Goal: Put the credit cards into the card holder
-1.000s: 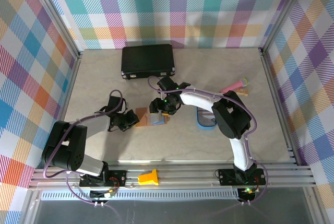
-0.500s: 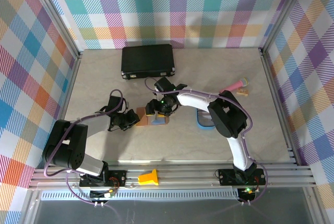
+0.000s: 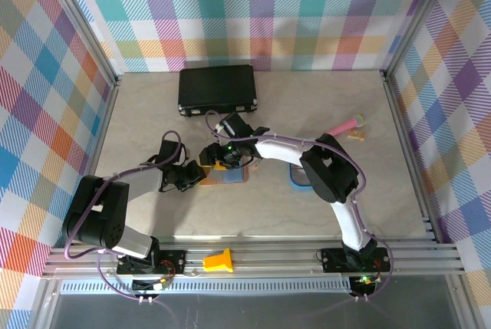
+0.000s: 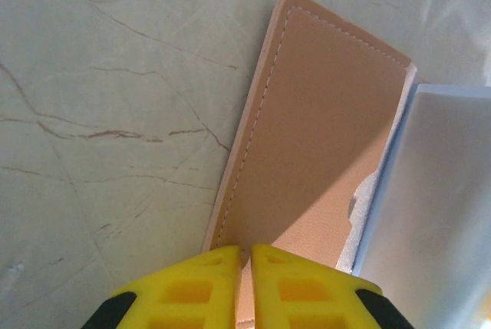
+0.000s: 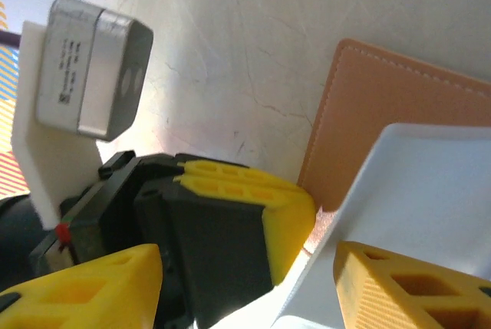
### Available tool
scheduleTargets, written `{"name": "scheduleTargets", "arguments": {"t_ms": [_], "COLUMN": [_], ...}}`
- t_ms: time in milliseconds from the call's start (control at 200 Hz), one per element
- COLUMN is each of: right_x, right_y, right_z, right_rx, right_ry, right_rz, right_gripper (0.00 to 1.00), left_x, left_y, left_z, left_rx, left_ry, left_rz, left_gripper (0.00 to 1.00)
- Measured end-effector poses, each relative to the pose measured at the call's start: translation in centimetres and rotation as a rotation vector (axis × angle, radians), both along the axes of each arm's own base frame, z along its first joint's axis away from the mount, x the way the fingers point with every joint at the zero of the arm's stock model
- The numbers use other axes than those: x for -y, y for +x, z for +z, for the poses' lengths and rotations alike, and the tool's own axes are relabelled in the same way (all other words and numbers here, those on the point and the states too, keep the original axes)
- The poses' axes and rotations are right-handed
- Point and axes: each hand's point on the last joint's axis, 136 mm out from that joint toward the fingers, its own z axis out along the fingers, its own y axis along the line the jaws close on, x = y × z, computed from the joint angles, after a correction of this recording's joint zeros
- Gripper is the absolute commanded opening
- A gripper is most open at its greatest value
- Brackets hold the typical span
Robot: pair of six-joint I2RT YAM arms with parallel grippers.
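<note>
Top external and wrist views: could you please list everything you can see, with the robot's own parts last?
case: 1, black, at the back, left of centre.
card holder: 1, salmon-brown with pale blue-grey inside, lying open in the middle.
tray: 1, blue, just right of the card holder.
stick-like item: 1, pink and yellow, far right.
small piece: 1, tan, beside the stick-like item.
block: 1, yellow, near edge, centre.
left end effector: 1, yellow fingers, shut on the card holder's flap.
right end effector: 1, yellow fingers apart, over the card holder.

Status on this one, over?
Left gripper shut on card holder flap. Right gripper open above its pale inner pocket. Nothing in the way.
</note>
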Motion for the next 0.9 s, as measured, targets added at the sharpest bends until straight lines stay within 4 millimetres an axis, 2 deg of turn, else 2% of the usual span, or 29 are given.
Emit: {"name": "scheduleTargets", "arguments": {"t_ms": [270, 595, 835, 900], "right_x": [-0.3, -0.7, -0.6, -0.6], "right_y": [0.3, 0.9, 1.0, 1.1], "right_z": [-3.0, -2.9, -2.9, -2.9], "right_rx": [-0.057, -0.067, -0.067, -0.066], "right_ry": [-0.035, -0.034, -0.040, -0.040], "right_rz": [-0.029, -0.055, -0.065, -0.066], "right_gripper": [0.60, 0.61, 0.61, 0.61], "left_x": [-0.9, -0.6, -0.8, -0.6], "left_y": [-0.5, -0.9, -0.9, -0.6], "left_z": [0.4, 2.2, 5.4, 5.8], "left_rx": [-0.009, 0.018, 0.091, 0.105], "left_ry": [0.050, 0.008, -0.027, -0.046], "left_rz": [0.010, 0.028, 0.077, 0.086], "left_gripper": [0.14, 0.14, 0.12, 0.08]}}
